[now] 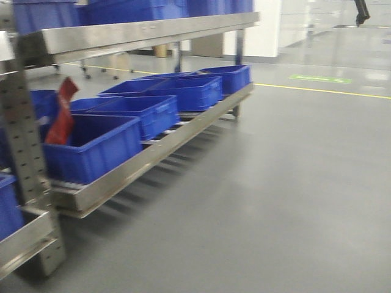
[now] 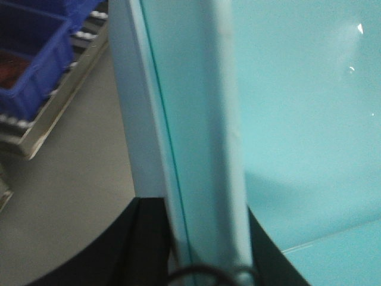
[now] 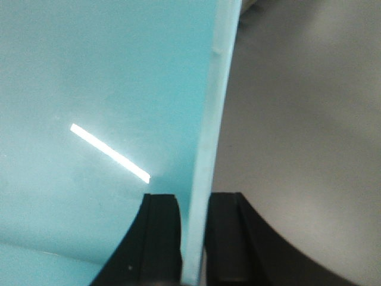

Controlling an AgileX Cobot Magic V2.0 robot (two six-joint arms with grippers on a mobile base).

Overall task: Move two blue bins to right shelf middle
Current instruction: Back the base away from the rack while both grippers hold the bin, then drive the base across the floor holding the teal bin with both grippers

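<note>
In both wrist views I hold one bin that looks pale blue. My left gripper [image 2: 202, 205] is shut on a thick wall or rim of this bin [image 2: 297, 119]. My right gripper [image 3: 193, 199] is shut on a thin wall of the bin [image 3: 89, 89], one finger inside and one outside. Neither gripper nor the held bin shows in the front view. There, several dark blue bins [image 1: 143, 113] sit in a row on the low tier of a steel shelf [image 1: 153, 33] at the left. I cannot tell whether this is the right shelf.
The nearest shelf bin [image 1: 91, 146] holds a red item [image 1: 61, 113]; the left wrist view shows a bin [image 2: 30, 59] on the roller track [image 2: 59, 101]. More blue bins stand on the upper tier. Grey floor [image 1: 293, 183] spreads to the right, with a yellow line [image 1: 324, 90].
</note>
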